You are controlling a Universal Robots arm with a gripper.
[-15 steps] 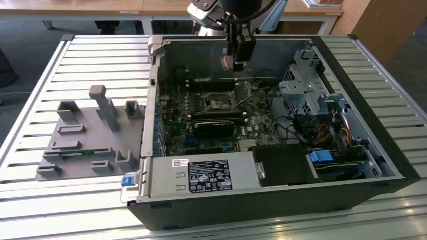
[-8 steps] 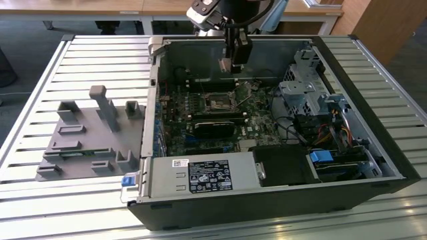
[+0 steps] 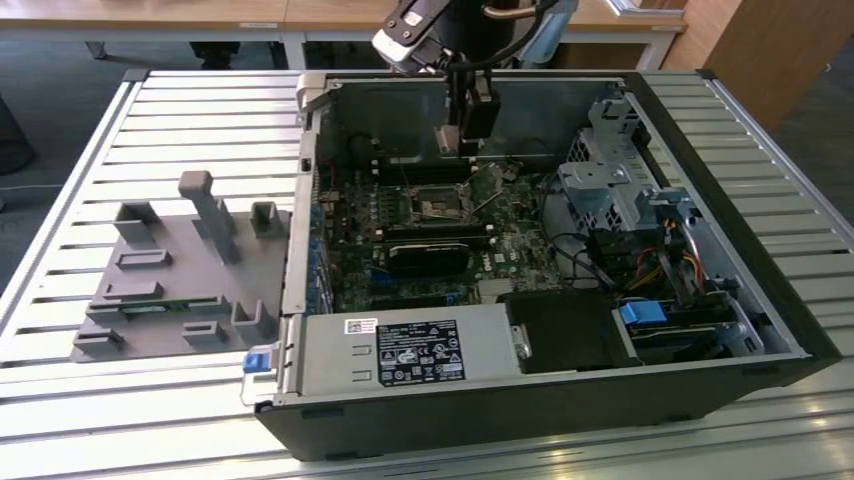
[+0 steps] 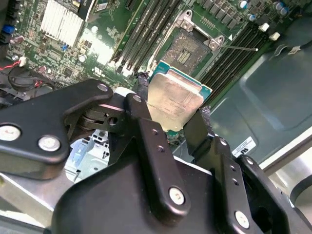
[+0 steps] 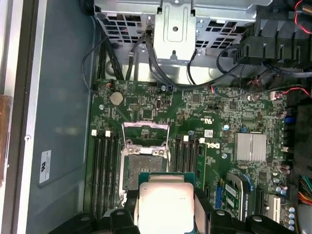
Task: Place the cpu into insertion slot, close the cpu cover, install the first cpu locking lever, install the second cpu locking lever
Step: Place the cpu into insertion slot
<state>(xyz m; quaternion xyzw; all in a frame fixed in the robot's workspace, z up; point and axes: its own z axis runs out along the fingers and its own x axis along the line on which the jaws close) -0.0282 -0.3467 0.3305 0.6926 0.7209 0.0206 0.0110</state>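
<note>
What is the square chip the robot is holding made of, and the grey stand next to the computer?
The cpu looks like a dull silvery metal lid, catching soft glare, on a green board-like rim. The grey stand seems matte plastic: even colour, no shine, blocky shapes; I can't be sure.

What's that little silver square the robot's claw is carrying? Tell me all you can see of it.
It is the cpu, a small flat square chip. It has a dull silver-grey metal top with faint print, set on a thin green board whose edge peeks out around it. The gripper holds it, with its two black fingers pressing on opposite sides. It hangs above the motherboard, apart from the open socket and not yet seated in it.
</note>
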